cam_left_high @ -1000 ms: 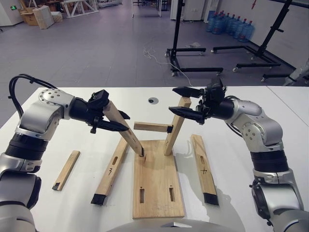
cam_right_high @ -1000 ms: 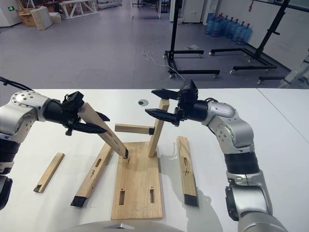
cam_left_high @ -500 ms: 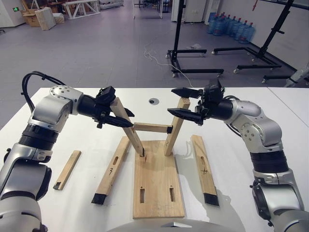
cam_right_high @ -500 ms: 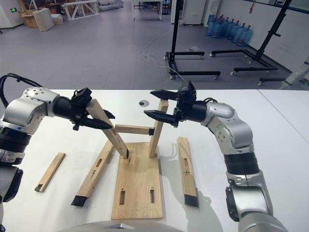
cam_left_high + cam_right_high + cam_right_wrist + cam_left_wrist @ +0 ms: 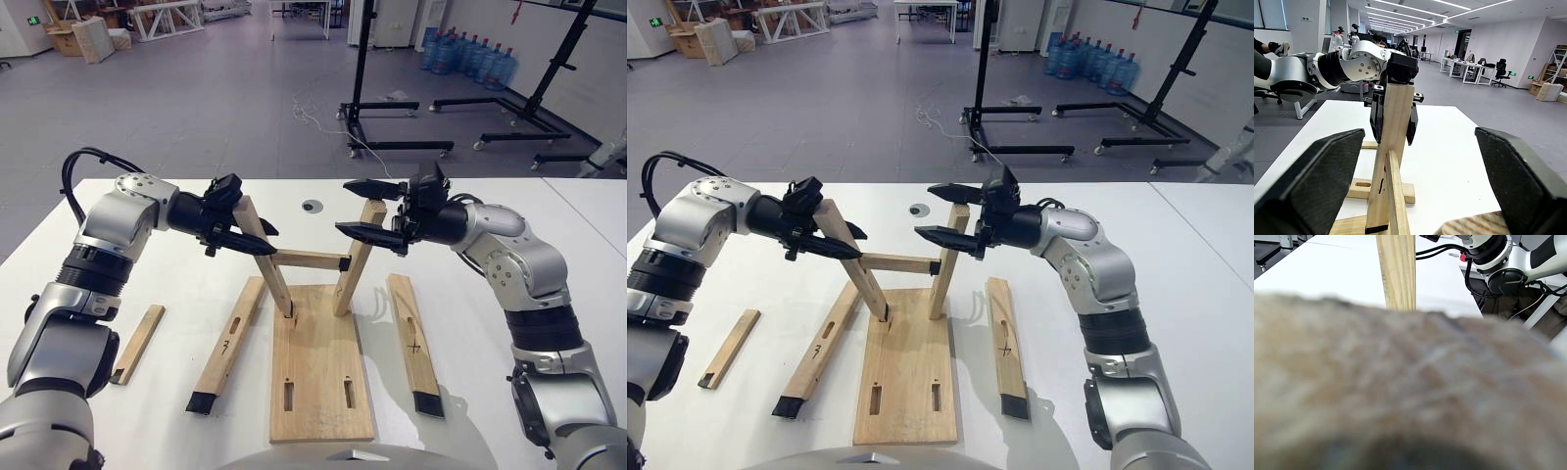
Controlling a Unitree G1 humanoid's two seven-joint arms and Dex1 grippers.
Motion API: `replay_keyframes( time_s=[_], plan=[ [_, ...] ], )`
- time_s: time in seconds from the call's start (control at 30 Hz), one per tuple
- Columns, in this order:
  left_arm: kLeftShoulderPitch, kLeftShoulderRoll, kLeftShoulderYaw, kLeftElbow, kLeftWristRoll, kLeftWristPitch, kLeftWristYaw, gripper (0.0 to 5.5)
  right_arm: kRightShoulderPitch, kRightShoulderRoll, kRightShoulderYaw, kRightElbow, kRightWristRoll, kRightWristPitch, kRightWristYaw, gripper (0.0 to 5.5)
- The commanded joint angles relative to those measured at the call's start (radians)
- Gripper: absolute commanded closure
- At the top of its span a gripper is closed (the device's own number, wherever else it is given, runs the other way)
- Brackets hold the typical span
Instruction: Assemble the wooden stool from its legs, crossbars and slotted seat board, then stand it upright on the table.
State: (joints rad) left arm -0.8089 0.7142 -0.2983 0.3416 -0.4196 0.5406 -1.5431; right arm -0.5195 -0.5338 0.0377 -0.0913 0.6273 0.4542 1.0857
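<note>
The slotted seat board point(image 5: 318, 377) lies flat on the white counter point(image 5: 176, 294), near the middle, its 2 near slots showing bare. 2 legs stand in its far slots. The left leg point(image 5: 276, 282) leans with its top toward the left, and the left claw point(image 5: 263, 240) is clamped on its upper part, the black fingers reaching past the wood on both sides. The right leg point(image 5: 353, 269) leans with its top toward the right. Its top sits between the fingers point(image 5: 1308, 191) of the right claw point(image 5: 343, 206), which is spread wide, 1 finger above and 1 below, neither pressing the wood as far as I can tell.

A crossbar point(image 5: 309, 259) runs roughly level between the 2 standing legs, its black-tipped right end against the right leg and its left end meeting the left leg.

A loose leg point(image 5: 227, 343) lies flat just left of the seat board, black foot toward the near edge. Another loose leg point(image 5: 411, 338) lies flat just right of the board, the same way round. A short crossbar point(image 5: 139, 341) lies further left, well apart from the board.

In the right wrist view the left claw shows straight ahead, gripping the left leg.
</note>
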Motion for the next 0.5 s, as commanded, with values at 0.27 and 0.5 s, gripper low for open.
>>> replay_keyframes(
  time_s=[0.27,0.5],
  plan=[
    [0.060,-0.051,-0.102,0.037,0.106,0.000,0.006,3.49,0.039,0.004,0.073,0.005,-0.048,0.026,0.015,1.37],
    [0.147,-0.026,-0.149,-0.056,0.131,-0.011,0.008,3.49,0.019,0.013,0.051,-0.029,-0.043,0.018,-0.031,1.37]
  ],
)
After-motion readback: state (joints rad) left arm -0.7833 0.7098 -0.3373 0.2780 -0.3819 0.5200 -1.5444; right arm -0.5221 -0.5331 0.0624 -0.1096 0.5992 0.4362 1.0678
